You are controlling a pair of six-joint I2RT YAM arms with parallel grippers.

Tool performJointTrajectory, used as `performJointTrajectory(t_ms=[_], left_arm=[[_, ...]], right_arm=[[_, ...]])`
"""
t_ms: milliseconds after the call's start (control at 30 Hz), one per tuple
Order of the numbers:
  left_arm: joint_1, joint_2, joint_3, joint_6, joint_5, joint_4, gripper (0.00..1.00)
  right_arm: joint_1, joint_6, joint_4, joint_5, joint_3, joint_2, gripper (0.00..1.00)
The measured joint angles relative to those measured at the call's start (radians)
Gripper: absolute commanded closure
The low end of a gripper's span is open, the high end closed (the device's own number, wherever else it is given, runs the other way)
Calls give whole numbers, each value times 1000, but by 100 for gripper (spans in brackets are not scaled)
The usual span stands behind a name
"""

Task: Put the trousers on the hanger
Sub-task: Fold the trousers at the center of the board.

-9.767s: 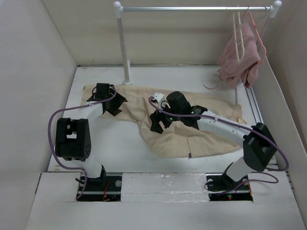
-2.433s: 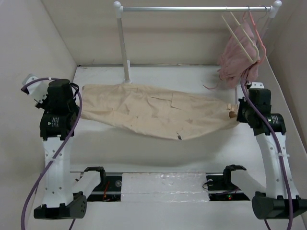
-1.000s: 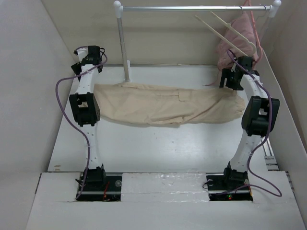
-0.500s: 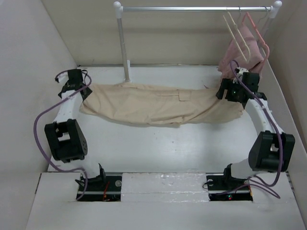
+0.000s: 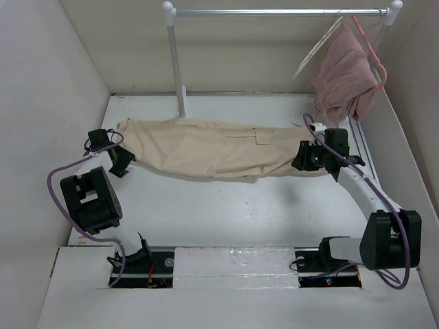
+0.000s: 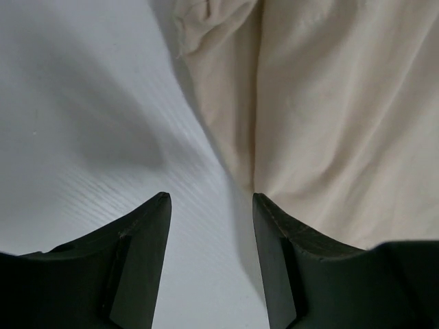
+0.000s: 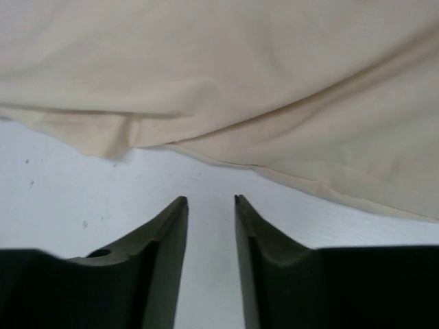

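My two claws sit low at either end of the trousers (image 5: 219, 147) — neither grips anything.
My left claw (image 6: 210, 200) is spread over the table (image 5: 226, 205), with the cloth's left edge just beside its right finger. The trousers lie flat across the middle. My right claw (image 7: 210, 200), fingers slightly apart and empty, is near their right end. The hanger (image 5: 317, 46) hangs blurred on the far rail (image 5: 274, 11).
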Motion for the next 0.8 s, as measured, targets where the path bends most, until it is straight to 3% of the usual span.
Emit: performJointTrajectory(t_ms=[133, 233, 500, 533, 567, 600, 633, 700, 800], left_arm=[[-2, 6, -5, -27, 46, 68, 51], [-2, 61, 11, -44, 69, 108, 44], [1, 159, 74, -95, 95, 148, 45], [1, 164, 80, -100, 94, 149, 56], [1, 180, 89, -111, 88, 149, 78], [1, 181, 90, -111, 89, 149, 83], [1, 187, 92, -107, 87, 150, 83], [1, 201, 92, -117, 92, 147, 99], [2, 206, 92, -115, 97, 148, 100]], right_arm=[[46, -11, 12, -5, -36, -22, 49], [70, -14, 12, -5, -61, -31, 45], [80, -8, 12, 9, -75, -48, 38], [76, -3, 13, 14, -77, -50, 36], [70, 9, 18, 16, -82, -51, 31], [61, 22, 23, 22, -93, -53, 20], [32, 43, 35, 19, -111, -53, 20], [-56, 85, 71, 6, -157, -49, 4], [-225, 142, 104, 7, -200, -3, 0]])
